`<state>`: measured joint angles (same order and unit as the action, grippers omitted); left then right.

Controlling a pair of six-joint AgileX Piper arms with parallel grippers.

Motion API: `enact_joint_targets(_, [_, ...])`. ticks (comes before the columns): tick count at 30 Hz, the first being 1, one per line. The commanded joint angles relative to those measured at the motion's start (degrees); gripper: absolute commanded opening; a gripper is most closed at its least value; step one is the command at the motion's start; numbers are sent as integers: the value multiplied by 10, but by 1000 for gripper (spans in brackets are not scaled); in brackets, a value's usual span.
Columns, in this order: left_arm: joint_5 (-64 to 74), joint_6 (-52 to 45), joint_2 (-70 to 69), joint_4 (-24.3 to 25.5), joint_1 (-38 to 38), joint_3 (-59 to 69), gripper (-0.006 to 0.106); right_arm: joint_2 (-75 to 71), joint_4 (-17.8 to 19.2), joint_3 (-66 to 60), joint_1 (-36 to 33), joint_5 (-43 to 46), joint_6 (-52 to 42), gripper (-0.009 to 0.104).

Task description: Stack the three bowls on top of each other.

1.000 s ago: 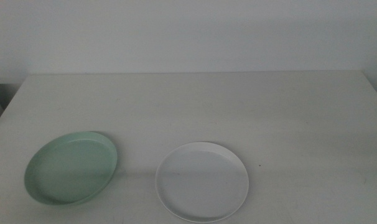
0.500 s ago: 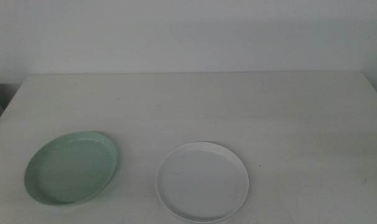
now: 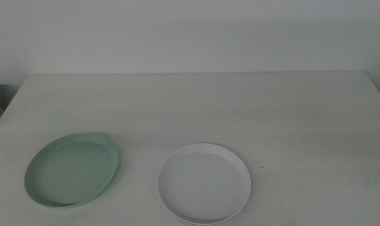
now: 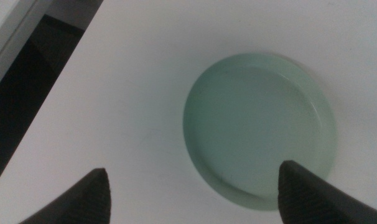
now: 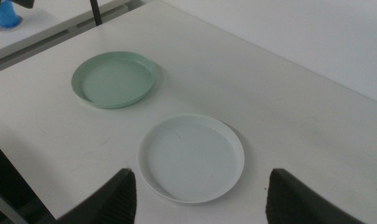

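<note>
Two bowls are seen on the white tabletop [image 3: 240, 107]. The mint green bowl [image 3: 72, 169] is set near the left front corner. The white bowl [image 3: 204, 182] is set just beside it, toward the middle, and the two are not touching. No grey bowl is seen. The left end effector [image 4: 195, 193] is held up to the left of the green bowl, wide open, with nothing in it. The right end effector [image 5: 201, 196] is held wide open and empty, back from the white bowl.
</note>
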<state>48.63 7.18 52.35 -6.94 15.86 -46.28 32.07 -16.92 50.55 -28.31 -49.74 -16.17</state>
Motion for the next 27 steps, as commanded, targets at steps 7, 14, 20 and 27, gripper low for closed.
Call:
enact_joint_targets(7, [-52, 9, 48, 7, 1, -21, 90, 1, -5, 13, 1, 42, -5, 54])
enact_joint_targets(14, [-59, 9, 110, 13, 1, -17, 90, 1, -5, 13, 1, 42, -5, 54])
enact_joint_targets(20, [-140, -72, 210, -35, 1, -16, 90, 1, -5, 13, 1, 42, -5, 54])
enact_joint_targets(27, [-171, -166, 343, -163, 1, -16, 89, 1, -5, 13, 1, 42, -5, 54])
